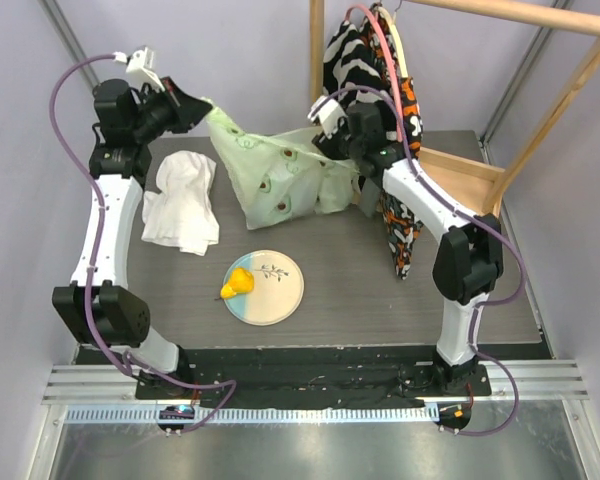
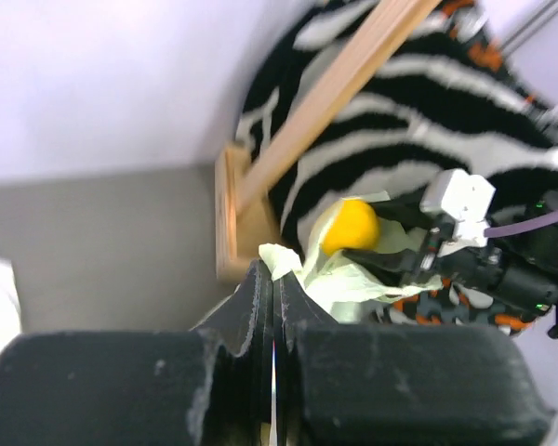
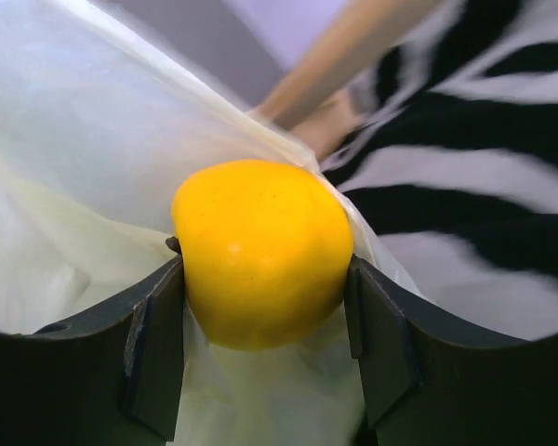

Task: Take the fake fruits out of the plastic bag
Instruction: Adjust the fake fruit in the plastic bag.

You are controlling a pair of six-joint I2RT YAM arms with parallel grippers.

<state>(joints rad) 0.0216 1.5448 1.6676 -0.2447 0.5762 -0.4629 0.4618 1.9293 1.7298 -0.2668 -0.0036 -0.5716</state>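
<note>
The pale green plastic bag (image 1: 275, 170) hangs stretched over the back of the table. My left gripper (image 1: 198, 105) is shut on the bag's upper left edge and holds it up; the wrist view shows the bag film (image 2: 284, 260) pinched between the fingers. My right gripper (image 1: 332, 140) is at the bag's right side, shut on the yellow-orange round fruit (image 3: 260, 251), which also shows in the left wrist view (image 2: 351, 226). The yellow pear (image 1: 238, 284) lies on the plate (image 1: 280, 300). Dark shapes of avocados are printed on the bag; its inside is mostly hidden.
A white cloth (image 1: 183, 203) lies left of the bag. A wooden rack (image 1: 470, 170) with striped black-and-white fabric (image 1: 365, 60) stands at the back right. The plate sits near the middle front.
</note>
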